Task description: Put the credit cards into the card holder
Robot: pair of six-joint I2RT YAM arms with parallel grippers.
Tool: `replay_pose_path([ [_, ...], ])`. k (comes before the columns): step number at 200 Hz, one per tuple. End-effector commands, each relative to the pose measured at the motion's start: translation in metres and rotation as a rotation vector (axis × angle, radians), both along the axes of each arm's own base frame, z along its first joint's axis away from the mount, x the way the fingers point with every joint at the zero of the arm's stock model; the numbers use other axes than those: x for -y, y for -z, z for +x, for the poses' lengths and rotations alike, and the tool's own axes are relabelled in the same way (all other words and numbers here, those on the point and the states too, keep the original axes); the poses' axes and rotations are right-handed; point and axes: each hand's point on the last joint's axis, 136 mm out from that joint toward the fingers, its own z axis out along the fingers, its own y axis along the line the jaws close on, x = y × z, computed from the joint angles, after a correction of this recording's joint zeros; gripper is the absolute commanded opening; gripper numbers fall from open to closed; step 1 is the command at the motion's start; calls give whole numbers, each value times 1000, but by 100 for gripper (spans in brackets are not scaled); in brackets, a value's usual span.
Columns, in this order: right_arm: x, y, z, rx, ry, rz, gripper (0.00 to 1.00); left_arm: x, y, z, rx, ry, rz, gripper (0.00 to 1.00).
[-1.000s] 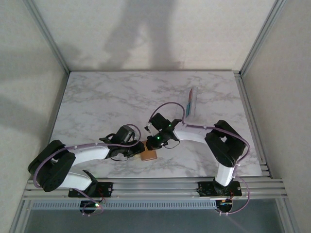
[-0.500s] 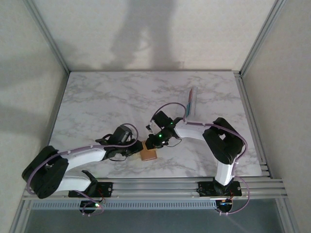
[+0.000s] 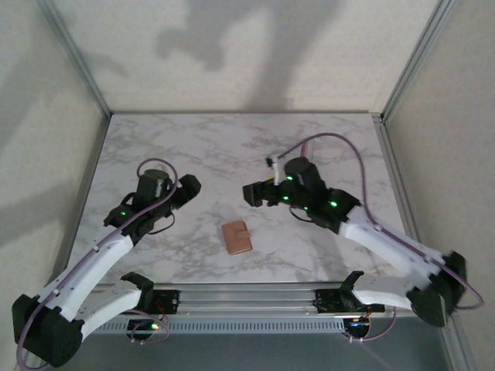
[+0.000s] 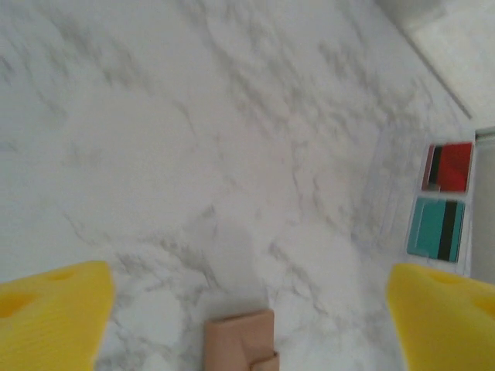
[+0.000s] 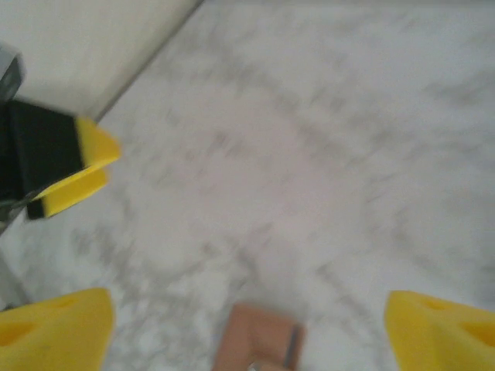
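Overhead, the marble worktop (image 3: 155, 147) lies bare along its left edge and far edge, with open room between the two arms around the card holder (image 3: 237, 237). Metal frame posts and pale walls close in the left, far and right sides.

The left arm (image 3: 100, 255) reaches up and inward from its base, its wrist raised over the left half of the worktop. The left fingers (image 4: 54, 317) stand spread wide with nothing between them, only marble beneath.

The card holder is a small tan-brown leather wallet, folded shut with its clasp tab on top. It lies flat near the front middle of the worktop, apart from both arms. It shows at the bottom edge of both wrist views (image 4: 240, 340) (image 5: 259, 340).

The right arm (image 3: 379, 236) stretches from the right front corner toward the middle. The right fingers (image 5: 445, 325) are also spread wide and hold nothing.

Far to the right in the left wrist view, the red credit card (image 4: 450, 166) and the teal credit card (image 4: 437, 228) sit just beside each other in a clear tray, each with a dark stripe.
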Motion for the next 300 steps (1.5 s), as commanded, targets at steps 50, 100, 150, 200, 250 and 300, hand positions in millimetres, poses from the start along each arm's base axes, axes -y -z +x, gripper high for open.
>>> replay_pose_path([
  [50,173,-2,11,420,542,-300,99,-50,-41,13,149,-156,283,100],
  [100,248,73,21,487,827,-219,99,-58,-26,24,467,-91,530,100],
  [150,278,138,46,349,856,-284,99,-71,11,34,584,-9,812,100],
  [200,260,146,76,376,722,-239,99,-101,40,46,656,-57,724,100],
  [250,250,163,114,324,678,-230,99,-125,45,59,684,-121,688,100],
  [300,254,188,133,224,688,-265,99,-141,63,70,616,-172,665,100],
])
